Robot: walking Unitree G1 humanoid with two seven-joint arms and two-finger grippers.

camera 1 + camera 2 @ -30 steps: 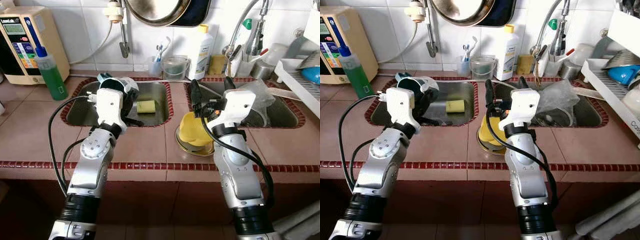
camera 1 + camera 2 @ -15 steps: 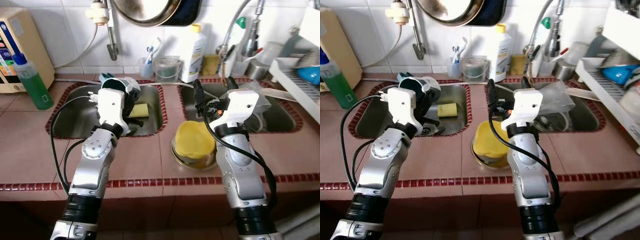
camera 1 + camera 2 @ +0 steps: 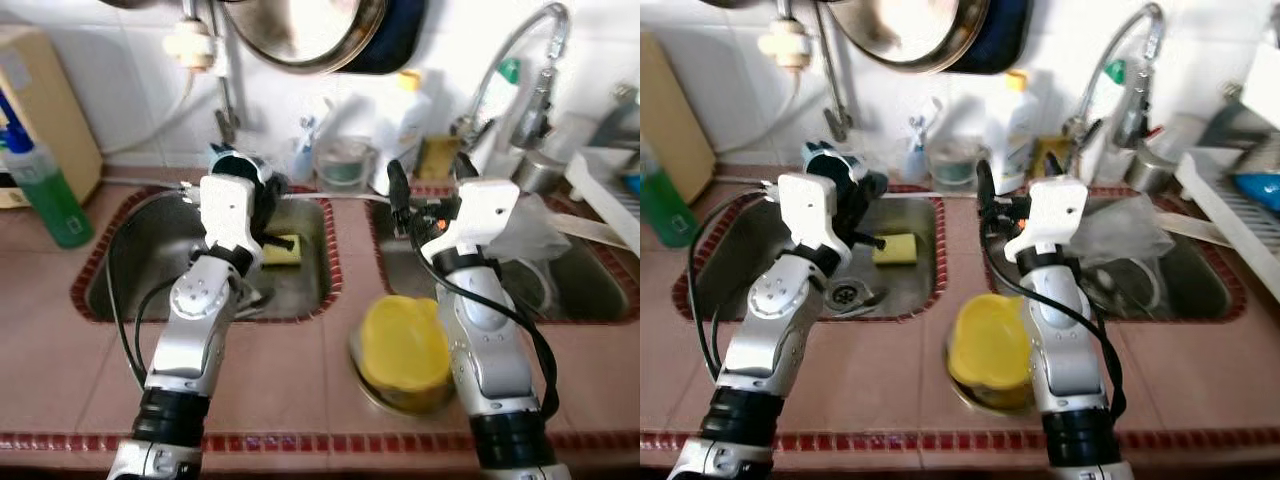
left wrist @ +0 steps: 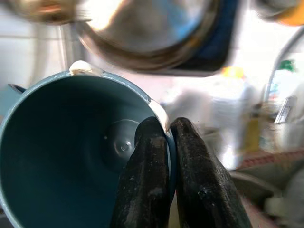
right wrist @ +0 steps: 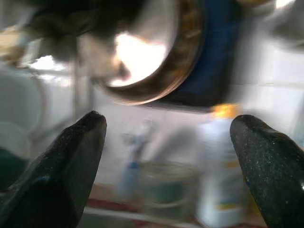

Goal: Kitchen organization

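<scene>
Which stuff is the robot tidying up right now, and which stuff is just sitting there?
In the job:
teal cup, pinched at its rim by the left gripper
right gripper, jaws open, holding nothing

Just sitting there:
yellow sponge in the left sink
yellow bowl on the counter
green bottle
white bottle

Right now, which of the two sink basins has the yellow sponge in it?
The left basin, under the left tool that pinches the teal cup. The yellow sponge lies there. The right basin, below the faucet, holds clear plastic instead.

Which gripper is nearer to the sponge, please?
Left. The left gripper, pinching a cup, hangs just beside the sponge; the right gripper is over the other sink.
</scene>
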